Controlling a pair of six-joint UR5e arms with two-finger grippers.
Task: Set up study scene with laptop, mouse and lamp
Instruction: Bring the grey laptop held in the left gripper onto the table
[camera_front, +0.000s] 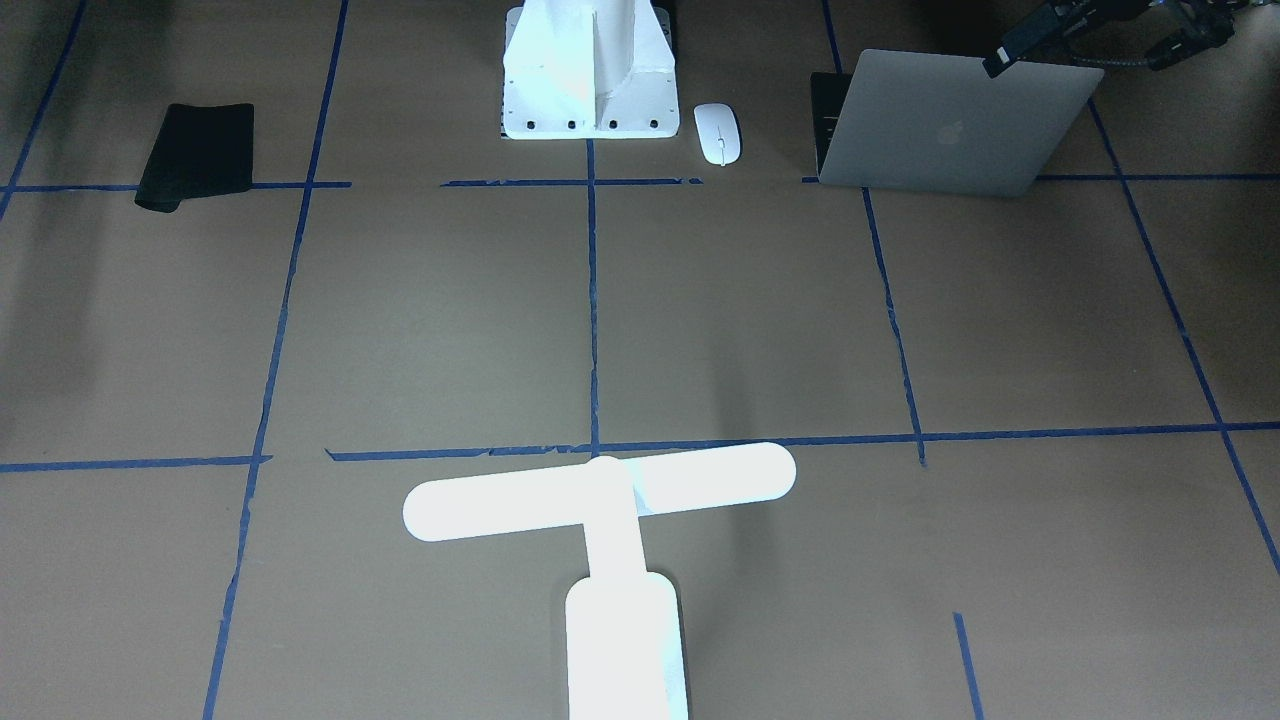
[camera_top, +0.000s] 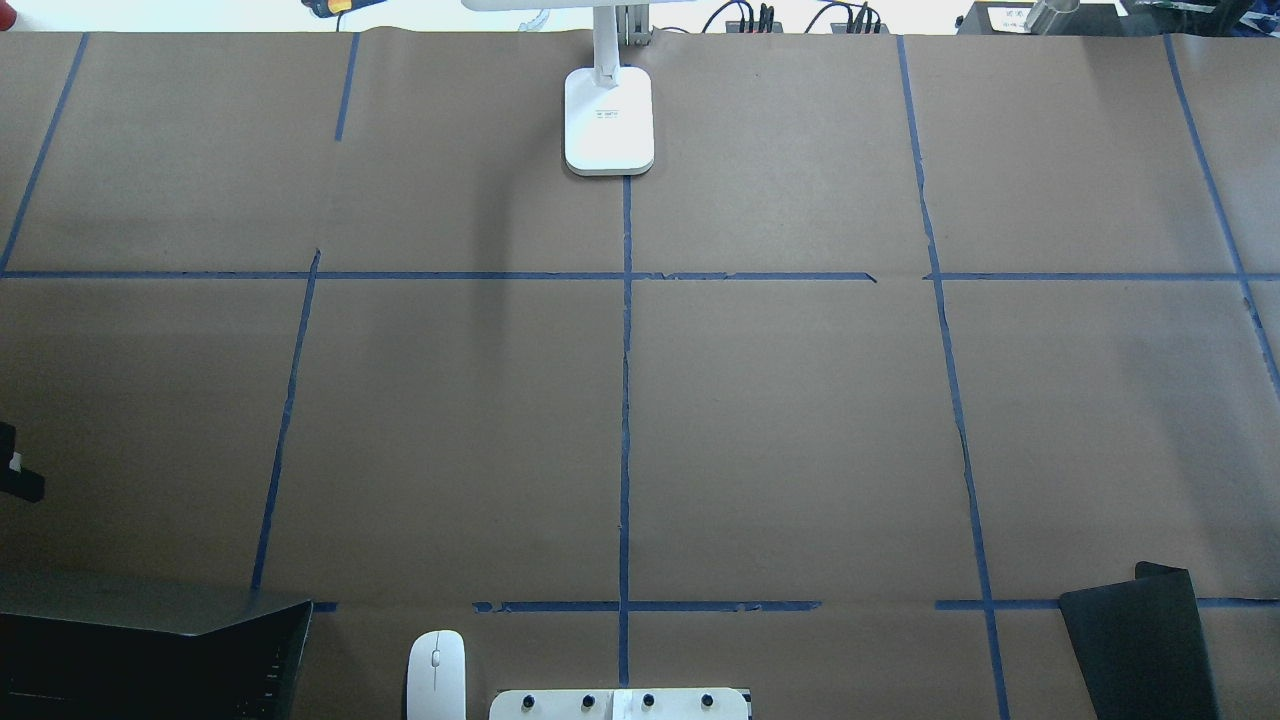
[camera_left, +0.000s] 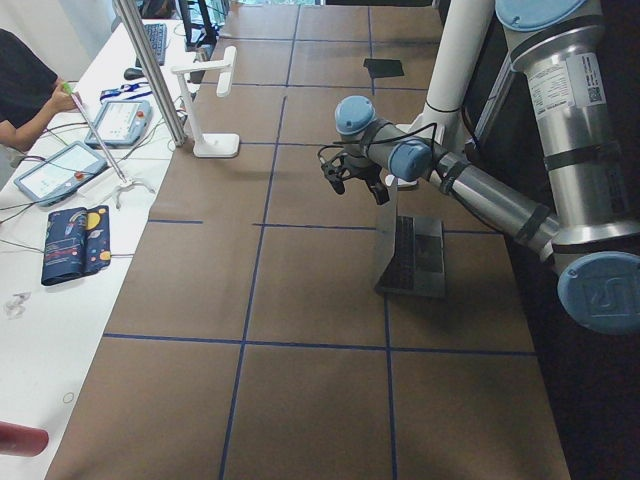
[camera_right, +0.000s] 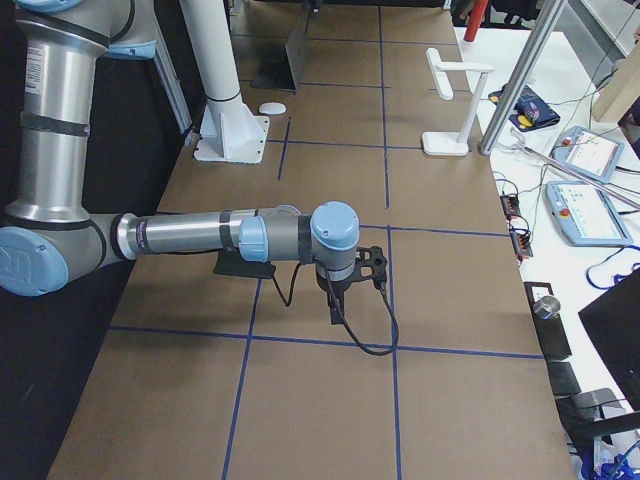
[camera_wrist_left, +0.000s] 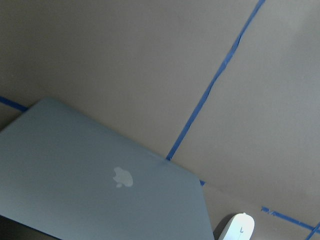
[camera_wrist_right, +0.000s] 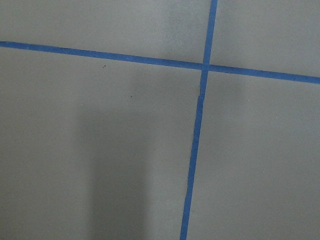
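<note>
Laptop (camera_front: 950, 125) opening is being judged the current step: half raised at the robot's edge beside the mouse (camera_front: 717, 133), it is being overhung by the left gripper (camera_left: 358, 185), opening and hold untellable, and a backward push is being called for.

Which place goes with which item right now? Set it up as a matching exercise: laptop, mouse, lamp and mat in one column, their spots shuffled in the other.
Things:
1. laptop
2. mouse
3. lamp
4. mat

Places:
A. far side from the robot, at the end of the centre tape line
B. robot's right, lying over a tape line
C. robot's left, standing open
D. right next to the pedestal

Pairs: 1-C, 2-D, 3-A, 4-B
</note>
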